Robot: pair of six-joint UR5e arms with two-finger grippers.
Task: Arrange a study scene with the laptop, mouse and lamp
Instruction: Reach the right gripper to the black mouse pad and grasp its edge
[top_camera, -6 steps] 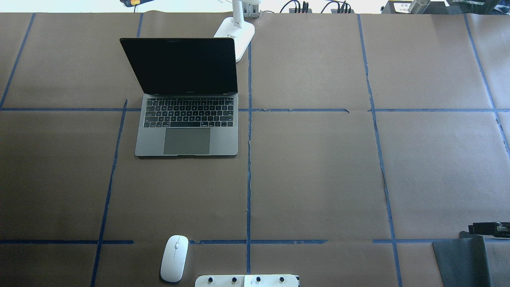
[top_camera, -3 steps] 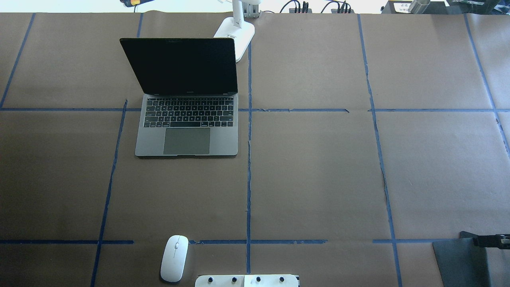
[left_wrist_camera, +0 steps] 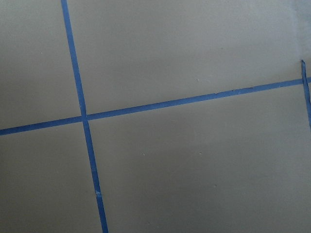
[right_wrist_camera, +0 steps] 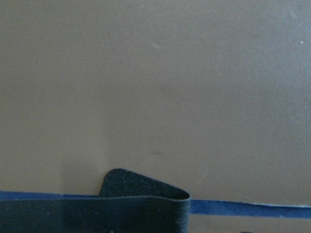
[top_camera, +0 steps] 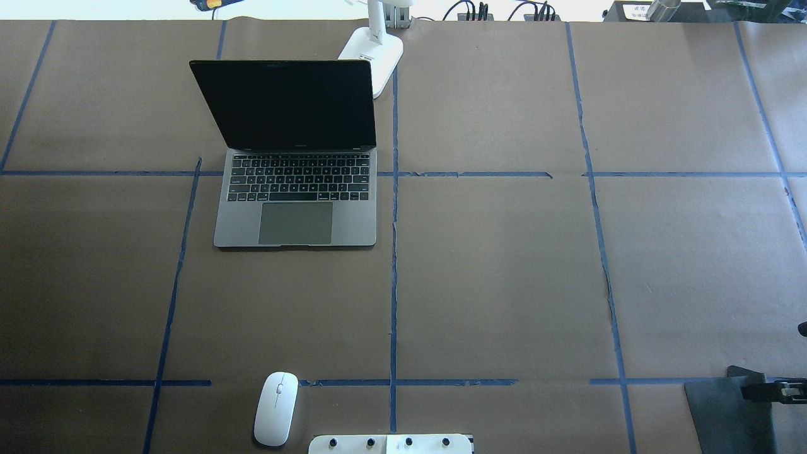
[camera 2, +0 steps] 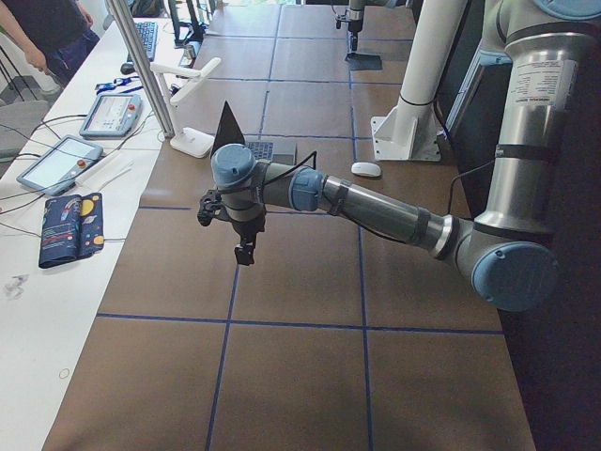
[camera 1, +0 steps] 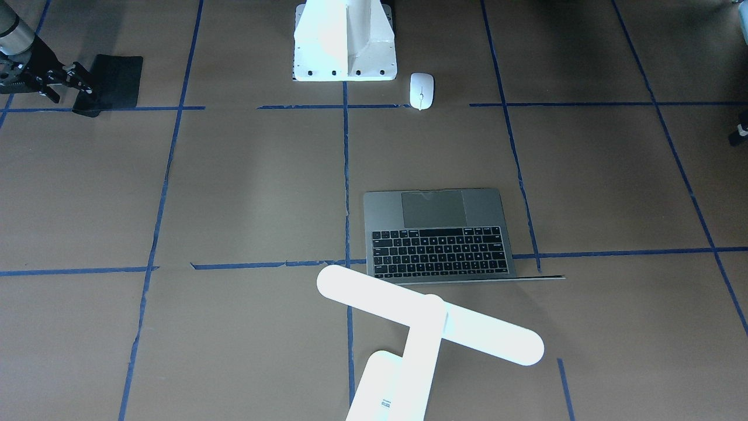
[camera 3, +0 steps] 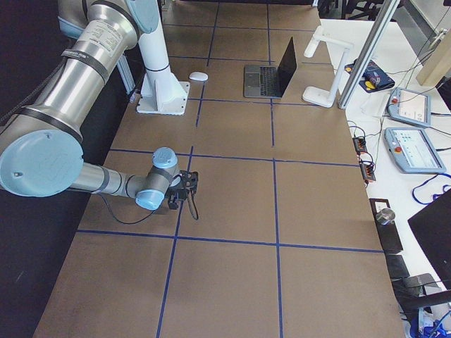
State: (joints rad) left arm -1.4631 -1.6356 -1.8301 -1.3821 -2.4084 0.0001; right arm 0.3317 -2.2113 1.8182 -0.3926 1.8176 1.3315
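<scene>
The open dark-grey laptop [top_camera: 296, 189] stands left of centre; it also shows in the front-facing view [camera 1: 438, 240]. The white mouse [top_camera: 276, 408] lies near the robot base, apart from the laptop. The white lamp [camera 1: 429, 318] stands behind the laptop, its base [top_camera: 373, 53] at the far edge. My right gripper [top_camera: 750, 392] sits low over the black mat [top_camera: 725, 416] at the near right and is starting to close at its edge, which curls up in the right wrist view [right_wrist_camera: 97, 213]. My left gripper [camera 2: 246, 254] hangs above bare table far left; I cannot tell its state.
The white pedestal [camera 1: 345, 41] with bolt holes stands at the near middle edge, right of the mouse. Blue tape lines [top_camera: 394, 252] divide the brown paper cover. Tablets and cables [camera 2: 103, 113] lie beyond the far edge.
My right gripper has moved from the mat's far edge toward the robot side, lower over the mat. Laptop, mouse and lamp have not moved.
</scene>
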